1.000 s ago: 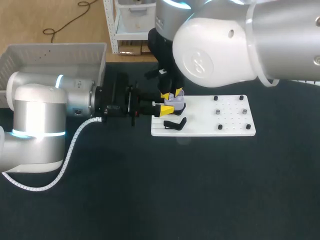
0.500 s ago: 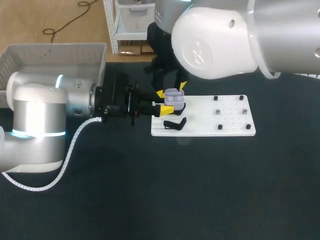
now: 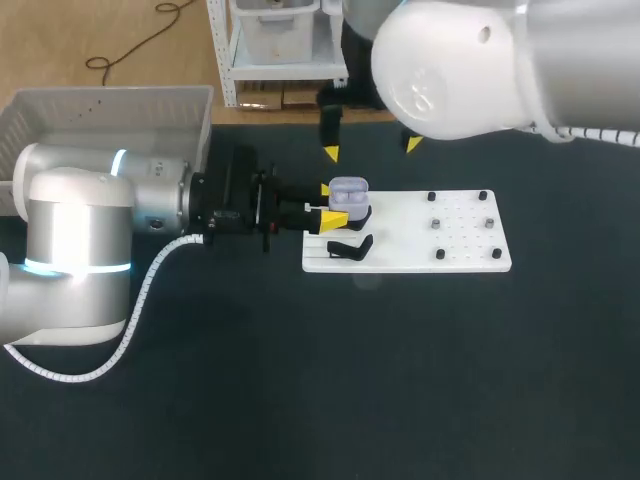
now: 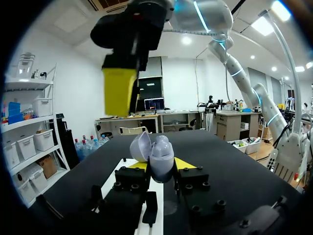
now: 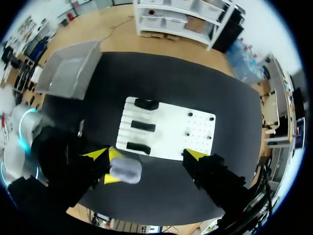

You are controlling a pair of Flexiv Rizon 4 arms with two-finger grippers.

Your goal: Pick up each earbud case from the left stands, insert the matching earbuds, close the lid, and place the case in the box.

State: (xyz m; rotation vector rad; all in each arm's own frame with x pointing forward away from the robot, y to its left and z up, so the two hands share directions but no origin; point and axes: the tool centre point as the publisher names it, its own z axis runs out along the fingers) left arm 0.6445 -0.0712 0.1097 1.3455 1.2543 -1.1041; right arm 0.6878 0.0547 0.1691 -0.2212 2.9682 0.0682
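Clamping the open earbud case (image 3: 347, 190), the left gripper (image 3: 330, 203) hovers near the wide-spread right gripper (image 3: 371, 148); lid-closing and the box (image 3: 110, 93) remain.

Place: we take this for a robotics lab.
Bench: we see a black table (image 3: 350, 380) bearing a white stand board (image 3: 400, 240), drilled with holes and set with small pegs.
Robots: our left arm (image 3: 80, 230) comes in left of the board; our right arm (image 3: 470, 70) hangs over its far side.
Container: a grey plastic box (image 3: 100, 120) sits well left of the board.
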